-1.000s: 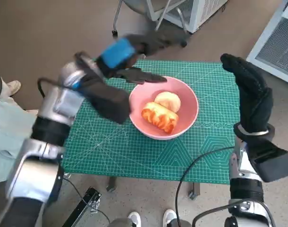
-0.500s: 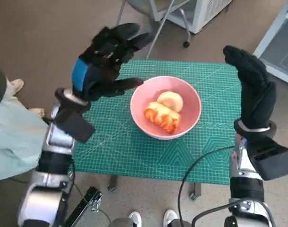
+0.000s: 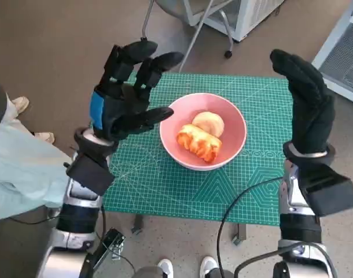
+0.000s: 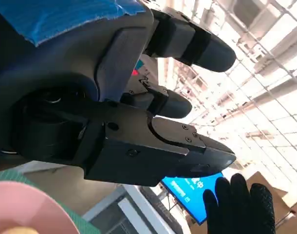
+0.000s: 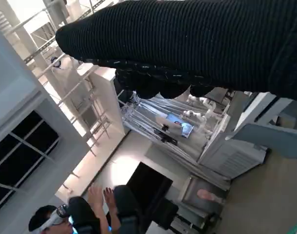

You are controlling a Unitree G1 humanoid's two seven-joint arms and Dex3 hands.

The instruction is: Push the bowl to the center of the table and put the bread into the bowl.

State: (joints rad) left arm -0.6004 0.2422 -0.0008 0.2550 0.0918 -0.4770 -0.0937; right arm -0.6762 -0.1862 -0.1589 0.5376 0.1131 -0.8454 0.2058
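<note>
A pink bowl stands near the middle of the green cutting mat on the table. Inside it lie an orange-brown twisted bread and a pale round bun. My left hand is raised left of the bowl, fingers spread, holding nothing. My right hand is lifted over the table's right edge, fingers straight and together, empty. The left wrist view shows that hand's black fingers, a bit of the bowl's rim and the gloved right hand.
A metal chair frame and a white cabinet stand beyond the table. A person's pale sleeve and shoes are close by. A cable crosses the mat's near right. The right wrist view shows a person with raised hands.
My left hand has swung up and back from the bowl's left rim and now stands upright with fingers spread. My right hand has barely moved. The bowl and breads stay put.
</note>
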